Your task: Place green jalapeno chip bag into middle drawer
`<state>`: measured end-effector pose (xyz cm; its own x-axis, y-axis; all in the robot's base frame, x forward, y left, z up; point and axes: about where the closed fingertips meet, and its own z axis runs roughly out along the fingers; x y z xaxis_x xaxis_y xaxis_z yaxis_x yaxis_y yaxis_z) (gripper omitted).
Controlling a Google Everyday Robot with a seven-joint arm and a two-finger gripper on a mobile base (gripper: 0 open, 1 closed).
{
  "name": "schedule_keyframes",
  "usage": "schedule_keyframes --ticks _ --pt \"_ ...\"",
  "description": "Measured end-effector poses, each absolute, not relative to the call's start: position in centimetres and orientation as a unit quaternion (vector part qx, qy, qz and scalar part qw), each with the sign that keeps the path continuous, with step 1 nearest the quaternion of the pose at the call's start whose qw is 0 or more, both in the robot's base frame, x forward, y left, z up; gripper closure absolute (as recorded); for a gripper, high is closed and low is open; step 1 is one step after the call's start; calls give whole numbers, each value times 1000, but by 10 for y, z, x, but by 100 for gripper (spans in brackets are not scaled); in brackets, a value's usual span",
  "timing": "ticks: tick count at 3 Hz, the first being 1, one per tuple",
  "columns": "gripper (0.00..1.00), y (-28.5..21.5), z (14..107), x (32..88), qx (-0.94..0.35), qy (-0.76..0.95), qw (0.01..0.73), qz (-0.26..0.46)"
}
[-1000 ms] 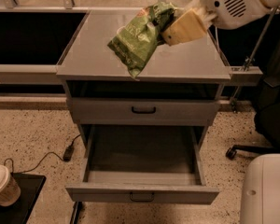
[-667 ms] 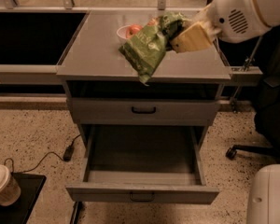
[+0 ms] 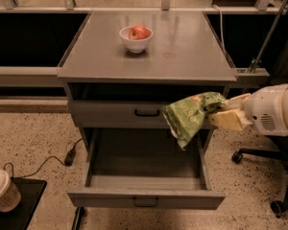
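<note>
The green jalapeno chip bag (image 3: 191,115) hangs from my gripper (image 3: 224,112), which is shut on its right end. The bag dangles in front of the cabinet's right side, over the right part of the open middle drawer (image 3: 146,196). That drawer is pulled out, a shallow grey box with a dark floor, empty, with a small black handle on its front panel. My white arm comes in from the right edge.
A white bowl (image 3: 135,41) with a red apple (image 3: 139,31) stands on the cabinet top (image 3: 182,51). A shut drawer front (image 3: 115,114) sits above the open drawer. A paper cup (image 3: 2,190) stands at lower left, a cable (image 3: 48,162) on the floor, a chair base (image 3: 273,166) at right.
My gripper has carried the bag down from above the cabinet top to the front right, level with the upper drawer front. The bowl and apple are now uncovered.
</note>
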<state>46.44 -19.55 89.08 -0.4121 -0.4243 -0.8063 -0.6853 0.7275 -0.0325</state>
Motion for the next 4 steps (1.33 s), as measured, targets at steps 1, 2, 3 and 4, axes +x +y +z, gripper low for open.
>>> schedule_keyframes --ticks 1,2,3,4 --pt "100 -195 891 465 -336 826 426 154" --pt "100 -184 878 476 -346 823 408 192" --pt "100 -199 817 495 -349 836 374 199" --pt "100 -247 723 516 -317 864 346 183"
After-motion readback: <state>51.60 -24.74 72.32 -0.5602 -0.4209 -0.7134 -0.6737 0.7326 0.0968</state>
